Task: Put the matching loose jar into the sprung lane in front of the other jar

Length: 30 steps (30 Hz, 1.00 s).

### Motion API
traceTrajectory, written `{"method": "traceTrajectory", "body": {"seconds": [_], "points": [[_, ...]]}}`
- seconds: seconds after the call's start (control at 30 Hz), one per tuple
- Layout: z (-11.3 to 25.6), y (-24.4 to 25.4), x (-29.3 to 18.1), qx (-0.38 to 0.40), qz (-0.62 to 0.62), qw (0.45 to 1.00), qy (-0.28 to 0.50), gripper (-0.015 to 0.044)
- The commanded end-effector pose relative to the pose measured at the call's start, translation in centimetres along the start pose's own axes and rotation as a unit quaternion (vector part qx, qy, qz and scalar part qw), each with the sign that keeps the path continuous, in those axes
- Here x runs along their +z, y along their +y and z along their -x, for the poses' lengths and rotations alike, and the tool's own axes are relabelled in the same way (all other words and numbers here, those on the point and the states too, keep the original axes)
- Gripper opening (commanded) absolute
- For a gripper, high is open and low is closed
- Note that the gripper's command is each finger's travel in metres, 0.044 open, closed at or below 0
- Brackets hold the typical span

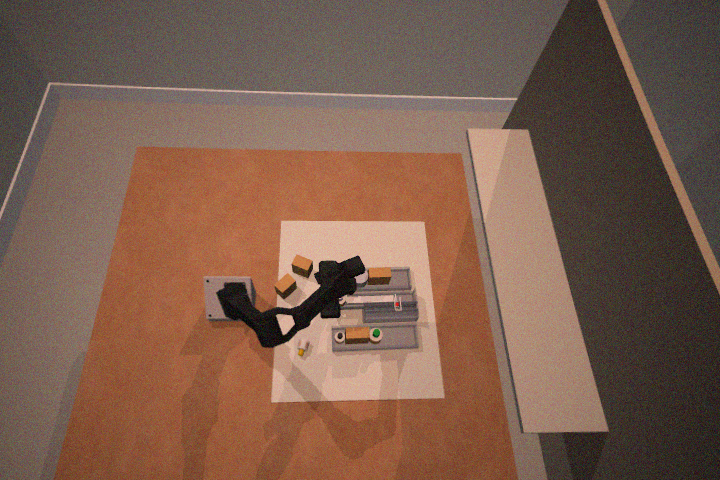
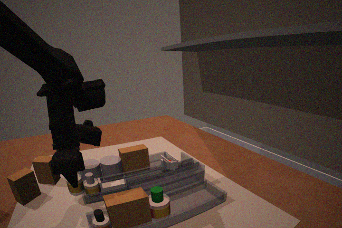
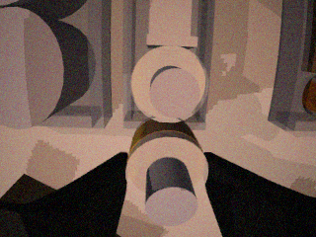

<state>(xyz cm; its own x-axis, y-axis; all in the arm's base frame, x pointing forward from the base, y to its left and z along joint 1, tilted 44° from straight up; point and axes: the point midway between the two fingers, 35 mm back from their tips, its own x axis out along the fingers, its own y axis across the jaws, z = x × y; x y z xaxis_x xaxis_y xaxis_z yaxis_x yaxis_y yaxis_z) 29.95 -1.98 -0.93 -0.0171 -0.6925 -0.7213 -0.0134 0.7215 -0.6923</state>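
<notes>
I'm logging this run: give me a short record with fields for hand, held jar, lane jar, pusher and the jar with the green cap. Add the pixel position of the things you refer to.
hand: shut on the held jar, hand [image 2: 74,185] [image 3: 165,161]
held jar: grey cap, in front of the lane, held jar [image 2: 76,188] [image 3: 168,148]
lane jar: grey cap, lane's front end, lane jar [image 2: 91,186] [image 3: 142,86]
pusher: behind lane jar, pusher [image 3: 172,41]
green-capped jar: beside a brown box [image 1: 357,335] [image 2: 128,209], green-capped jar [image 1: 376,334] [image 2: 160,206]

A flat orange-brown surface [image 1: 202,198] [image 2: 139,126] carries a big white mat [image 1: 355,243] [image 2: 257,209]. The robot arm's gray square base plate [image 1: 212,308] sits on the surface too, just beside the mat and not on it.
</notes>
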Motion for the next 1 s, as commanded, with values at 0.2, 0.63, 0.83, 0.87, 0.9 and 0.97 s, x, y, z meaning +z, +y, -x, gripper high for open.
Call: {"method": "traceTrajectory", "body": {"seconds": [0.2, 0.63, 0.83, 0.87, 0.9, 0.97], "points": [[0.3, -0.1, 1.3, 0.001, -0.006, 1.0, -0.01, 0.0], [0.3, -0.1, 1.9, 0.001, -0.006, 1.0, -0.01, 0.0], [0.3, -0.2, 2.2, 0.001, -0.006, 1.0, -0.01, 0.0], [0.4, -0.2, 2.2, 0.001, -0.006, 1.0, -0.01, 0.0], [0.4, -0.2, 2.3, 0.001, -0.006, 1.0, -0.01, 0.0], [0.4, -0.2, 2.4, 0.001, -0.006, 1.0, -0.01, 0.0]]}}
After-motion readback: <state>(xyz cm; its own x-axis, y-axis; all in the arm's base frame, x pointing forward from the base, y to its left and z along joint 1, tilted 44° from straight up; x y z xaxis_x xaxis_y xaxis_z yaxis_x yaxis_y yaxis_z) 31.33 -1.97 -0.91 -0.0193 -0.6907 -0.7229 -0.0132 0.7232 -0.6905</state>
